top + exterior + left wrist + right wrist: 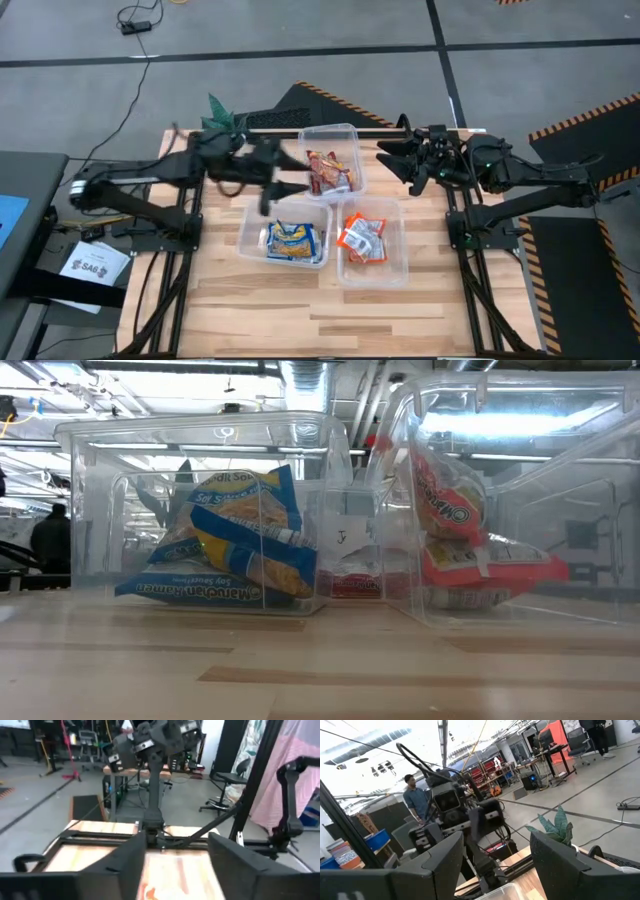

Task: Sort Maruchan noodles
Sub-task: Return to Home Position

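The Maruchan noodles lie in three clear bins. Red packets (328, 172) fill the far bin, and their low edge shows in the low view (352, 583). Blue-white-yellow packets (292, 240) (238, 550) sit in the near left bin, leaning on its floor. Orange-white packets (362, 238) (462, 530) are in the near right bin. My left gripper (285, 185) (177, 842) hovers open above the table, just left of the far bin, with nothing between its fingers. My right gripper (388, 160) (497, 842) hangs open in the air to the right of the far bin, also empty.
The three bins (338, 133) stand close together in the middle of the wooden table (300, 310). A green plant (222, 115) stands at the far left corner. A person (415, 800) stands in the room behind the left arm.
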